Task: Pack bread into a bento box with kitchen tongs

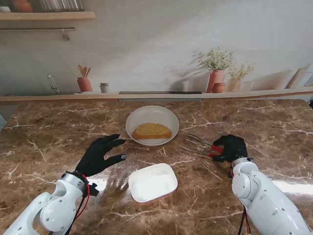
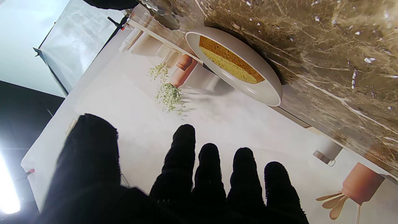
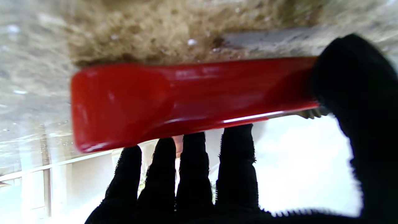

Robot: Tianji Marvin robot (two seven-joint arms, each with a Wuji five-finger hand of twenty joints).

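The left hand (image 1: pixel 100 155) is held over the brown counter (image 1: pixel 44 142), palm down. Its fingers (image 2: pixel 184 146) are spread apart and nothing is held in them. They are aimed at the plate (image 1: pixel 168 119), and the tips are near its rim.

The white plate sits in the middle, farther from me. One slice of bread (image 1: pixel 152 130) is laid flat on it. In the left wrist view the bread (image 2: pixel 228 60) is seen tan on top with a brown crust.

Nearer to me than the plate, the white box (image 1: pixel 152 182) is set on the counter. It is open on top.

To the right, the tongs (image 1: pixel 199 143) are held above the counter, with the metal tips aimed at the plate. Their red handle (image 3: pixel 174 96) is covered by the right hand (image 1: pixel 230 147). The thumb is pressed to one side of the handle, and the other fingers (image 3: pixel 237 161) are seen along its other side. Whether the handle is gripped tightly cannot be told.
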